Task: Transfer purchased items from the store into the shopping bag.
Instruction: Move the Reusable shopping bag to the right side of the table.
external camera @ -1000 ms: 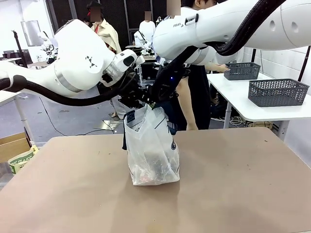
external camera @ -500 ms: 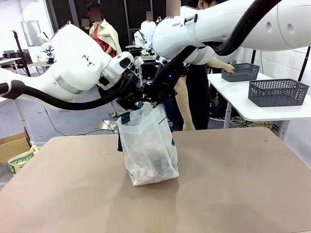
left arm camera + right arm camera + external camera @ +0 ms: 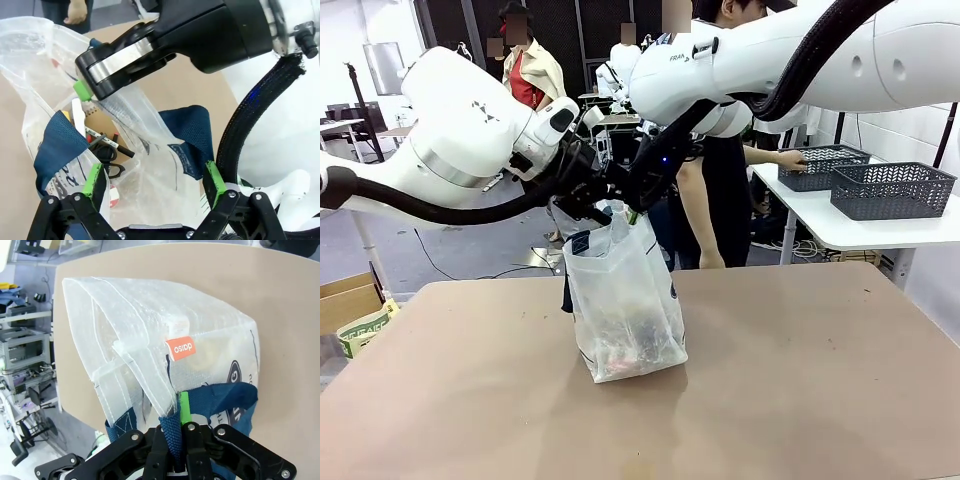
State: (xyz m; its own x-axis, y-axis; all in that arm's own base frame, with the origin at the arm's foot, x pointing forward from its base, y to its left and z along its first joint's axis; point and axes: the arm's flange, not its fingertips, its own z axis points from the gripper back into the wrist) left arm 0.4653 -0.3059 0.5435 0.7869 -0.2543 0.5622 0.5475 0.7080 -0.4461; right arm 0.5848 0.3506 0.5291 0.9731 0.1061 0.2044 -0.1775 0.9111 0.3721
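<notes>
The shopping bag (image 3: 620,310) stands upright mid-table, translucent white with navy handles and a navy logo. My right gripper (image 3: 177,432) is shut on one navy strap handle (image 3: 172,427) and holds the bag's top up; in the front view this gripper (image 3: 635,207) is just above the rim. My left gripper (image 3: 154,182) hangs open over the bag's mouth with nothing between its green pads (image 3: 92,179), and sits just above the rim in the front view (image 3: 588,205). Purchased items (image 3: 102,150), tan, dark and reddish, lie inside the bag. Two dark grey lattice baskets (image 3: 892,190) stand on a side table; which one is the store I cannot tell.
A person stands behind the bag with a hand (image 3: 790,158) on the farther basket (image 3: 825,165). The white side table (image 3: 820,225) is at the right, beyond the brown table (image 3: 800,380). A cardboard box (image 3: 350,305) sits off the table's left edge.
My left gripper has opened, let go of the bag's top and risen slightly. The bag's top shifted slightly left. The person slid the farther basket up against the nearer one.
</notes>
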